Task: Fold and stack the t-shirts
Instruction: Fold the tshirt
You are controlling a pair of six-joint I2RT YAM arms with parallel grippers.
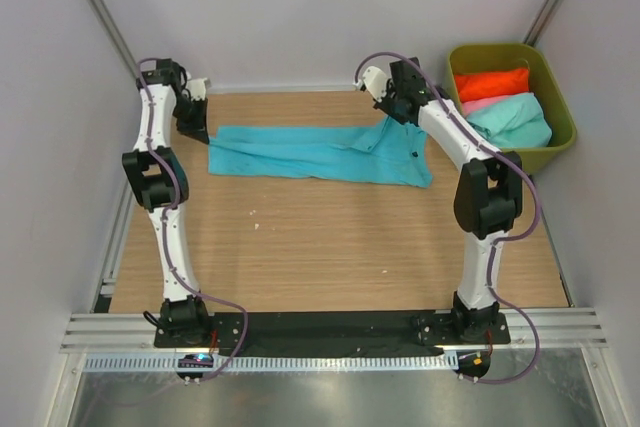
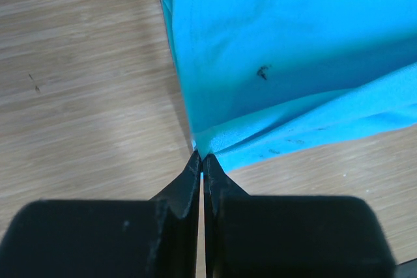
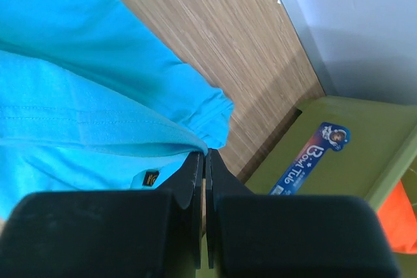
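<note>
- Where the left gripper (image 2: 202, 159) presses its two black fingers together, a corner of the turquoise-blue t-shirt (image 2: 280, 63) sits right at the tips, nipped between them. The rest of the cloth spreads ahead and to the right in the wrist view.
- The right gripper (image 3: 204, 155) is likewise closed tight, pinching a stitched hem of the same shirt. The cloth falls away to the left of the fingers.
- From above, the shirt lies on the wooden table (image 1: 330, 247) toward its far edge. Its long axis runs left to right across the table.
- The left gripper is at the shirt's left end and the right gripper at its far right part, where the cloth rises in a small peak to the fingers.
- The fabric is thin and smooth, lying in overlapping layers with soft creases. It carries a small dark mark (image 2: 263, 71) and a tiny black label (image 3: 151, 177).
- An olive-green bin (image 1: 555, 87) of hard plastic stands in the far right corner, with a blue sticker (image 3: 311, 159) on its wall.
- Bunched inside it are the orange-red t-shirt (image 1: 492, 84), the pink t-shirt (image 1: 478, 104) and the mint-green t-shirt (image 1: 512, 122).
</note>
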